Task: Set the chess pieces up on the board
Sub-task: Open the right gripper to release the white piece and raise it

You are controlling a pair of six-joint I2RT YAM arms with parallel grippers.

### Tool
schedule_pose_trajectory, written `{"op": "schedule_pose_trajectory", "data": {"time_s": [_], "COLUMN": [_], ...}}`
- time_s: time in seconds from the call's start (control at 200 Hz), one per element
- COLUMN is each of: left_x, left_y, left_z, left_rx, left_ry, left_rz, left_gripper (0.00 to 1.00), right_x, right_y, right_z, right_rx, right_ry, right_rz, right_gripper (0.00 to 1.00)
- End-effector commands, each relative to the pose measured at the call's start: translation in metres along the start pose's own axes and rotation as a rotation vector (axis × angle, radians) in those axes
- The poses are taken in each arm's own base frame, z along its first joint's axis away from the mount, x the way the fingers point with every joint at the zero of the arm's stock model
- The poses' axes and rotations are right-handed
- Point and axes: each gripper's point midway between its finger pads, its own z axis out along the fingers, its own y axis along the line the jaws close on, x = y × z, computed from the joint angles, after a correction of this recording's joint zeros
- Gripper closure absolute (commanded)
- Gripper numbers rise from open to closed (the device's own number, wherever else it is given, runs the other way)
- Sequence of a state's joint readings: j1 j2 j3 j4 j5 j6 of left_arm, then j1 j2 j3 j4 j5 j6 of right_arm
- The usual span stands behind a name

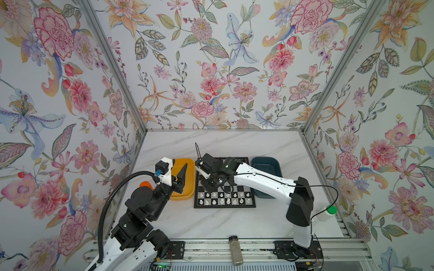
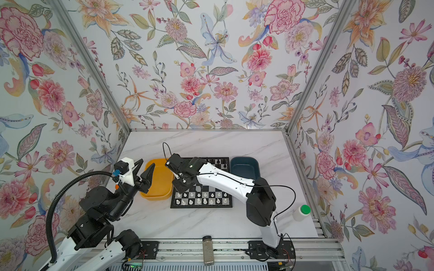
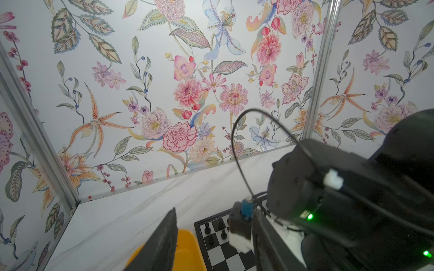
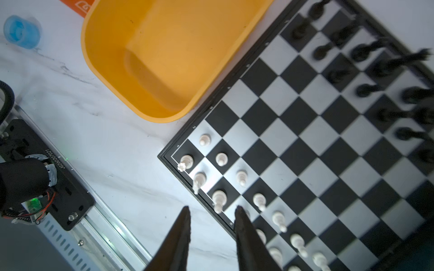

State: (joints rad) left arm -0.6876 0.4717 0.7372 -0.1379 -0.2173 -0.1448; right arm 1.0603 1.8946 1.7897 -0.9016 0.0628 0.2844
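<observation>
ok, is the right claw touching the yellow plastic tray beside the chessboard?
Apart. The right wrist view shows the open right claw with marble table and the chessboard's corner between its fingertips and the yellow plastic tray.

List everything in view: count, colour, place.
board: one, black and silver, centre
white chess pieces: about sixteen, near rows
black chess pieces: count hidden, far rows
yellow tray: one, left of board
dark blue tray: one, right of board
bottle: one, white, green cap, far right
jar: one, black lid, front rail
blue cup: one, near yellow tray
orange item: one, left of yellow tray
left gripper: one, black, open, over yellow tray
right gripper: one, black, open, above board
</observation>
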Motion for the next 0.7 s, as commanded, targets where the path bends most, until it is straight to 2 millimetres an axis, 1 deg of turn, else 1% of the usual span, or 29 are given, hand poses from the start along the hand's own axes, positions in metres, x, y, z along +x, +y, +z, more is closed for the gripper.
{"op": "schedule_pose_trajectory", "data": {"time_s": [0.0,0.105,0.16,0.205,0.26,0.35,0.425,0.47,0.505,0.52,0.53,0.546,0.616,0.696], "left_x": [0.008,0.016,0.021,0.024,0.027,0.034,0.041,0.046,0.051,0.054,0.055,0.057,0.069,0.084], "left_y": [0.000,0.004,0.005,0.007,0.009,0.015,0.022,0.029,0.035,0.038,0.040,0.043,0.060,0.083], "left_z": [0.003,0.009,0.013,0.016,0.021,0.028,0.035,0.040,0.043,0.045,0.046,0.048,0.054,0.059], "left_rx": [-0.014,-0.049,-0.067,-0.084,-0.105,-0.148,-0.195,-0.233,-0.263,-0.277,-0.287,-0.300,-0.374,-0.457], "left_ry": [0.021,0.039,0.057,0.069,0.077,0.094,0.107,0.120,0.134,0.140,0.143,0.147,0.175,0.191], "left_rz": [0.024,0.046,0.058,0.067,0.081,0.099,0.110,0.115,0.119,0.118,0.118,0.117,0.108,0.089], "left_gripper": [0.47,0.46,0.44,0.42,0.35,0.24,0.15,0.10,0.06,0.04,0.03,0.01,0.01,0.01], "right_x": [-0.007,-0.004,0.000,0.005,0.015,0.034,0.051,0.063,0.072,0.075,0.077,0.082,0.097,0.111], "right_y": [-0.055,-0.099,-0.115,-0.130,-0.150,-0.180,-0.202,-0.215,-0.225,-0.228,-0.228,-0.237,-0.252,-0.266], "right_z": [-0.044,-0.086,-0.106,-0.122,-0.141,-0.170,-0.192,-0.199,-0.204,-0.205,-0.205,-0.206,-0.206,-0.195], "right_rx": [0.168,0.272,0.299,0.330,0.372,0.416,0.459,0.498,0.538,0.551,0.555,0.583,0.644,0.706], "right_ry": [-0.105,-0.215,-0.280,-0.343,-0.422,-0.554,-0.677,-0.743,-0.794,-0.815,-0.829,-0.842,-0.902,-0.919], "right_rz": [0.058,0.137,0.176,0.204,0.247,0.324,0.367,0.378,0.388,0.385,0.379,0.388,0.387,0.355], "right_gripper": [0.64,0.61,0.59,0.55,0.48,0.40,0.26,0.17,0.03,0.00,0.01,0.01,0.01,0.01]}}
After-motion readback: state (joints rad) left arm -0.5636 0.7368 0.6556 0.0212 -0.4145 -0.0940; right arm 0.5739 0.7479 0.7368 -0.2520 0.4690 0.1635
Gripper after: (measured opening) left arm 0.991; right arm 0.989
